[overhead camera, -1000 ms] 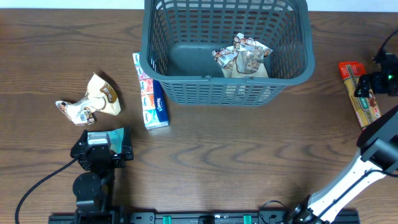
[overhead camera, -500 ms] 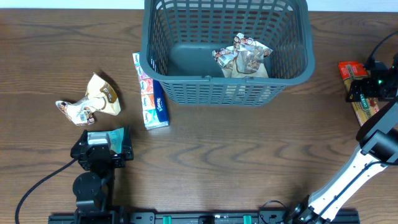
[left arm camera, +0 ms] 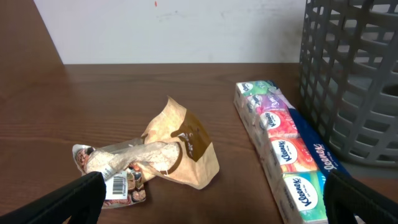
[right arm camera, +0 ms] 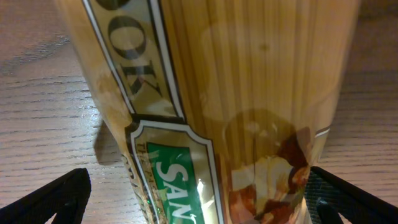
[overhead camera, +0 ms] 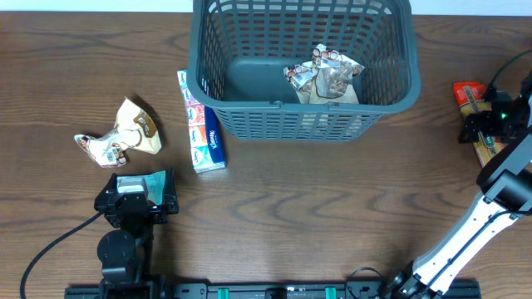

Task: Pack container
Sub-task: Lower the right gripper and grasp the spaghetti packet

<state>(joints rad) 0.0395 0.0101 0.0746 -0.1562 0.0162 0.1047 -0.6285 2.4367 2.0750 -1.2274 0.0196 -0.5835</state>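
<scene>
The container [overhead camera: 303,124], a large dark grey lattice basket, stands at the back centre, and its wall shows in the left wrist view [left arm camera: 354,81]. One snack packet [overhead camera: 324,79] lies inside it. A spaghetti packet [overhead camera: 467,93] lies on the table at the far right. My right gripper [overhead camera: 492,124] is open and low over it, with a finger on each side of the packet [right arm camera: 249,93]. My left gripper [overhead camera: 137,184] is open and empty at the front left. A tan snack packet [left arm camera: 168,152] and a Kleenex tissue pack [left arm camera: 283,146] lie in front of it.
The tan snack packet [overhead camera: 120,133] lies at the left. The tissue pack [overhead camera: 201,133] lies along the basket's left front corner. A black cable [overhead camera: 50,249] runs from the left arm to the front edge.
My right gripper has moved left and down onto the spaghetti packet. The left arm and the other things have not moved.
</scene>
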